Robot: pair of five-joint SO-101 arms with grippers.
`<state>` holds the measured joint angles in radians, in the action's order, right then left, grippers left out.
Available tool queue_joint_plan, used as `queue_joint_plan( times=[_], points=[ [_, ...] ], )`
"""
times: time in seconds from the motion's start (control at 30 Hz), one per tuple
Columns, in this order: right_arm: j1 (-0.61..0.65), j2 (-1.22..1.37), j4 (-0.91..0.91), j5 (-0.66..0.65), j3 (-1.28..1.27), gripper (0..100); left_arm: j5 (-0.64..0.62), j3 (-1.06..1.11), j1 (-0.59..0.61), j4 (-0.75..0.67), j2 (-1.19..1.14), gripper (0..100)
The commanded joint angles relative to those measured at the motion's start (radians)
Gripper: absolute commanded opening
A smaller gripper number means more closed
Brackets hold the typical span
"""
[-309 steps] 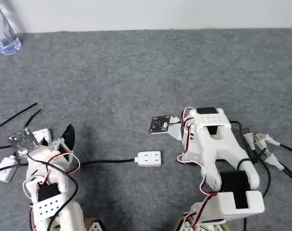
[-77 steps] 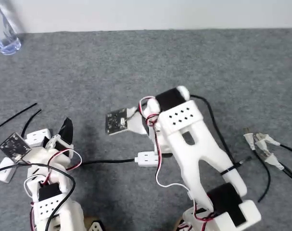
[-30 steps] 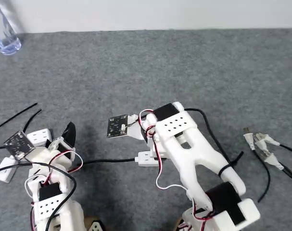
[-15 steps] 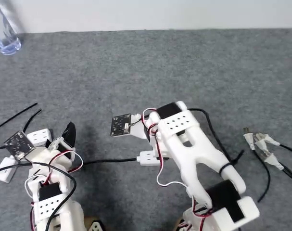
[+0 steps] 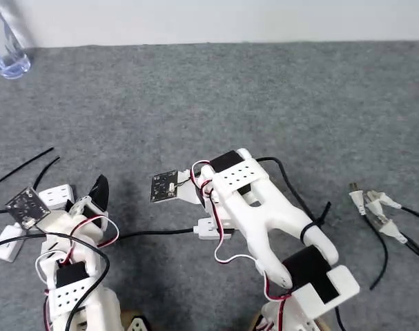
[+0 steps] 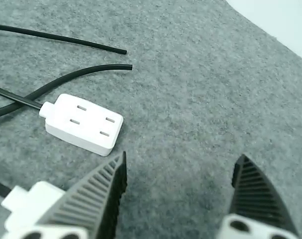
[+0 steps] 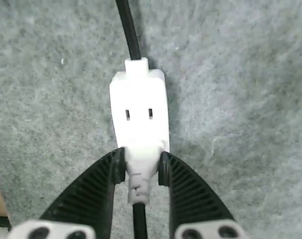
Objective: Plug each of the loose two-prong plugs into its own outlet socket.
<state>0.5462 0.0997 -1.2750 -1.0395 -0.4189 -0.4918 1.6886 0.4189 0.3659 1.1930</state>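
The right claw [image 7: 141, 167] is closed on a pale grey two-prong plug [image 7: 140, 175], gripped by its flat sides so that the prongs are kept in line with the upper face of a white outlet block [image 7: 139, 117]; the plug is seen touching that face, but whether it is fully seated cannot be told. The block is a smooth, boxy moulding with two narrow slots on its upper face and a black cord [image 7: 127, 30] leaving its far end; it is laid flat on the grey, felt-like desk [image 5: 278, 89], which is judged to offer friction against the push. The ribbed black fingers [image 7: 98, 191] are suited to a slippery plastic body. The left claw [image 6: 180, 164] is held wide open and empty near a second white outlet block [image 6: 83, 122] with four slots, probably in readiness; more loose plugs [image 5: 366, 201] are left well apart from the blocks, on the right arm's side.
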Motion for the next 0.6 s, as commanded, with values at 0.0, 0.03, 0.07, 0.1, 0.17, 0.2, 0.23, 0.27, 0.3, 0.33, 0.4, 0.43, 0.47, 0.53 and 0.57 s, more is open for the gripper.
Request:
queue_joint_plan(
  times=[0.0, 0.03, 0.07, 0.1, 0.17, 0.2, 0.23, 0.27, 0.3, 0.33, 0.4, 0.43, 0.47, 0.53, 0.57],
  points=[
    [0.038, 0.081, 0.031, 0.008, -0.025, 0.8, 0.009, -0.008, -0.003, 0.003, -0.003, 32],
    [0.038, 0.088, 0.031, 0.008, -0.025, 0.8, 0.009, -0.008, -0.003, 0.003, -0.003, 32],
    [0.038, 0.096, 0.031, 0.008, -0.025, 0.8, 0.009, -0.008, -0.003, 0.003, -0.003, 32],
    [0.038, 0.097, 0.031, 0.009, -0.025, 0.8, 0.009, -0.008, -0.003, 0.003, -0.003, 32],
    [0.038, 0.096, 0.031, 0.009, -0.025, 0.8, 0.009, -0.008, -0.003, 0.003, -0.003, 32],
    [0.038, 0.093, 0.031, 0.009, -0.023, 0.8, 0.009, -0.008, -0.003, 0.003, -0.003, 32],
    [0.041, 0.084, 0.028, 0.011, -0.023, 0.9, 0.009, -0.008, -0.003, 0.003, -0.002, 32],
    [0.044, 0.070, 0.024, 0.012, -0.023, 0.9, 0.009, -0.008, -0.003, 0.003, 0.000, 32],
    [0.047, 0.054, 0.022, 0.014, -0.023, 1.7, 0.009, -0.008, -0.003, 0.000, 0.000, 32],
    [0.051, 0.036, 0.022, 0.026, -0.023, 3.9, 0.009, -0.008, -0.003, -0.002, 0.002, 33],
    [0.058, -0.001, 0.024, 0.068, -0.023, 11.9, 0.009, -0.008, -0.003, -0.003, 0.002, 33],
    [0.062, -0.019, 0.024, 0.080, -0.023, 16.2, 0.009, -0.008, -0.003, -0.003, 0.002, 33],
    [0.070, -0.038, 0.022, 0.083, -0.023, 20.0, 0.008, -0.008, -0.003, -0.003, 0.002, 33],
    [0.088, -0.062, 0.021, 0.083, -0.026, 25.1, 0.008, -0.008, -0.003, -0.003, 0.002, 33],
    [0.099, -0.071, 0.021, 0.083, -0.026, 25.6, 0.008, -0.008, -0.003, -0.003, 0.002, 33]
  ],
)
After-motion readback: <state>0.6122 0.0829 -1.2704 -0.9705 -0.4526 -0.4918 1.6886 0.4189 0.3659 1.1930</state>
